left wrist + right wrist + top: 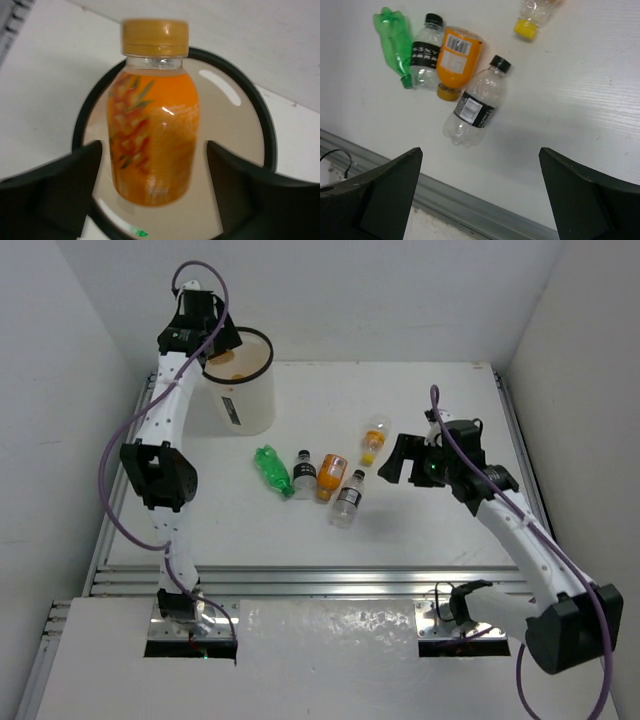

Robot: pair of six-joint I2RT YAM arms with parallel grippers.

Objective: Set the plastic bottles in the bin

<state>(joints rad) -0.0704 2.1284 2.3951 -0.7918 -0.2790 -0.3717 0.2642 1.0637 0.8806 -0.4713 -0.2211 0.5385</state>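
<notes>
Top external: the left gripper point(222, 342) hangs over the bin point(258, 400), and the right gripper point(405, 462) hovers beside the loose bottles point(332, 476) on the table point(450, 530).

Left wrist: the fingers point(55, 192) stand apart. The orange bottle point(152, 135) sits between them touching neither (blurred, probably dropping), above the bin's mouth. A clean release wants the wrist centred, well inside the rim.

Right wrist: the fingers point(375, 195) are wide apart and empty, with a clear bottle point(475, 107) lying beyond them.

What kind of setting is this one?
Probably a robotics lab test cell: plain white walls box in a white table on aluminium rails, with bottles and a bin.
</notes>
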